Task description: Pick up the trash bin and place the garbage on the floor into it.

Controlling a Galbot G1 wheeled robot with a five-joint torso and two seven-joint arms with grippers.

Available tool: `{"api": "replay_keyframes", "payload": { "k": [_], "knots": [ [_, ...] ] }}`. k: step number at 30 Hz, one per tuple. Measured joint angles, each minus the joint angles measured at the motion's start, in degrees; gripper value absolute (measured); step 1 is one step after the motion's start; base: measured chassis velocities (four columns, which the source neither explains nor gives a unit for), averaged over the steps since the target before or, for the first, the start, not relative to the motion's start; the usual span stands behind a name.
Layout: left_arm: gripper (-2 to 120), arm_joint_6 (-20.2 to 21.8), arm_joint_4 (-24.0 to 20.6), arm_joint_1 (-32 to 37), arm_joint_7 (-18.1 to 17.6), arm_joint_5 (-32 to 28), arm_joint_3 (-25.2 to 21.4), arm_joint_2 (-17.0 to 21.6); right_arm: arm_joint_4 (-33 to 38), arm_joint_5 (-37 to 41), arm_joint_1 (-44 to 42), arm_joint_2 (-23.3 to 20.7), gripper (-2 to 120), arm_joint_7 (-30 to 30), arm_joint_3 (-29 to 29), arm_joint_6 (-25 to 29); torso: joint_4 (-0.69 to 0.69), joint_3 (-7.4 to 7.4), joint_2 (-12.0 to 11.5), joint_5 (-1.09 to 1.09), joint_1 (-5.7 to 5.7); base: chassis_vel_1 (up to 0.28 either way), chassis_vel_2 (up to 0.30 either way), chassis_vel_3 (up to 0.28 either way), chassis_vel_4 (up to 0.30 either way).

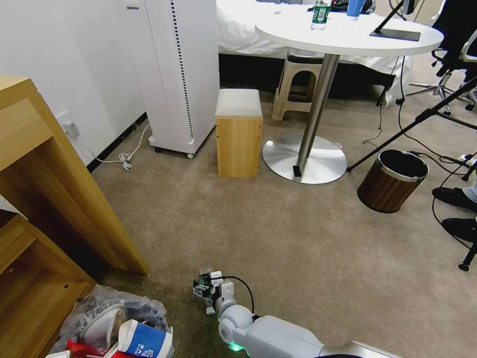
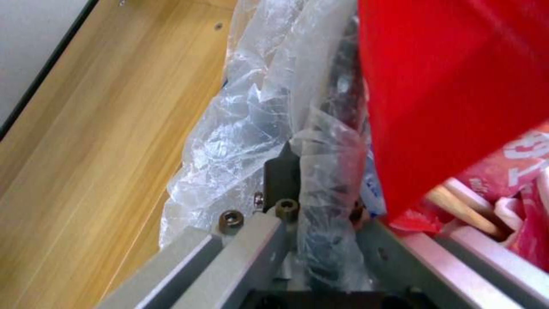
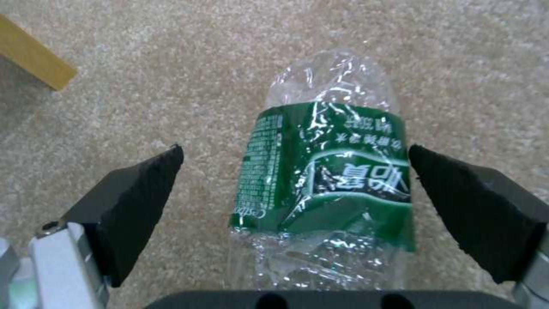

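Right hand [image 3: 294, 189] spread, bottle [image 3: 326, 171] on the floor [image 3: 171, 77] between its pads: crushed plastic may squirt out (slick). Left hand [image 2: 320, 201] apparently pinching trash bin [image 2: 240, 128] rim.

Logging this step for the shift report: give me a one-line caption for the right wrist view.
Right gripper open, fingers either side of crushed green-label bottle lying on the beige carpet.

Right arm [image 1: 278, 333] glossy white-grey, green light at joint (black cable looping over wrist).
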Motion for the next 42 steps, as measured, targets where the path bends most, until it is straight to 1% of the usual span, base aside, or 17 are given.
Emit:
{"api": "replay_keyframes", "payload": {
  "k": [13, 22, 30, 31, 32, 34, 35, 37, 38, 40, 41, 42],
  "knots": [
    [0, -0.4, 0.5, -0.5, 0.6, -0.2, 0.4, 0.4, -5.3, -1.8, -0.7, 2.6, 100, -1.3, -0.1, 1.7, 0.00, 0.00, 0.0, 0.00, 0.00, 0.000, 0.000, 0.000, 0.000],
    [0, -0.9, 0.9, -0.6, 0.9, 0.0, 0.4, 0.6, -5.9, -2.4, -1.0, 2.6, 100, -2.0, 0.1, 2.2, 0.00, 0.00, 0.0, 0.00, 0.00, 0.000, 0.000, 0.000, 0.000],
    [0, -1.3, 1.4, -0.8, 1.3, 0.5, 0.6, 0.8, -7.2, -4.9, -1.3, 2.5, 100, -3.6, 0.7, 2.4, 0.00, 0.00, 0.0, 0.00, 0.00, 0.000, 0.000, 0.000, 0.000],
    [0, -1.4, 1.6, -0.9, 1.3, 0.7, 0.6, 0.7, -7.4, -5.1, -1.4, 2.5, 99, -3.7, 0.8, 2.5, 0.00, 0.00, 0.0, 0.00, 0.00, 0.000, 0.000, 0.000, 0.000],
    [0, -1.5, 1.6, -0.9, 1.4, 0.8, 0.7, 0.7, -7.5, -5.4, -1.4, 2.5, 94, -3.5, 0.8, 2.5, 0.00, 0.00, 0.0, 0.00, 0.00, 0.000, 0.000, 0.000, 0.000],
    [0, -1.6, 1.6, -1.0, 1.5, 1.0, 0.7, 0.7, -7.6, -5.8, -1.4, 2.4, 87, -3.1, 0.8, 2.7, 0.00, 0.00, 0.0, 0.00, 0.00, 0.000, 0.000, 0.000, 0.000],
    [0, -1.6, 1.6, -1.0, 1.5, 1.0, 0.7, 0.7, -7.6, -5.8, -1.4, 2.4, 87, -3.1, 0.8, 2.7, 0.00, 0.00, 0.0, 0.00, 0.00, 0.000, 0.000, 0.000, 0.000],
    [0, -1.7, 1.7, -1.0, 1.7, 1.2, 0.8, 0.7, -7.4, -5.9, -1.3, 2.2, 75, -2.8, 0.7, 2.9, 0.00, 0.00, 0.0, 0.01, 0.00, 0.000, 0.000, 0.000, 0.000],
    [0, -1.7, 1.7, -1.0, 1.7, 1.2, 0.8, 0.7, -7.4, -5.9, -1.3, 2.2, 75, -2.8, 0.7, 2.9, 0.00, 0.00, 0.0, 0.01, 0.00, 0.000, 0.000, 0.000, 0.000],
    [0, -1.7, 1.8, -1.2, 1.8, 1.4, 0.9, 0.8, -6.7, -5.9, -1.1, 1.8, 65, -2.6, 0.8, 3.0, 0.00, 0.00, 0.0, 0.01, 0.00, 0.000, 0.000, 0.000, 0.000],
    [0, -1.7, 1.8, -1.2, 1.8, 1.4, 0.9, 0.8, -6.7, -5.9, -1.1, 1.8, 65, -2.6, 0.8, 3.0, 0.00, 0.00, 0.0, 0.01, 0.00, 0.000, 0.000, 0.000, 0.000],
    [0, -1.7, 1.8, -1.2, 1.8, 1.5, 0.9, 0.8, -6.4, -5.9, -1.0, 1.6, 59, -2.6, 0.8, 3.0, 0.00, 0.00, 0.0, 0.01, 0.00, 0.000, 0.000, 0.000, 0.000]
  ]
}}
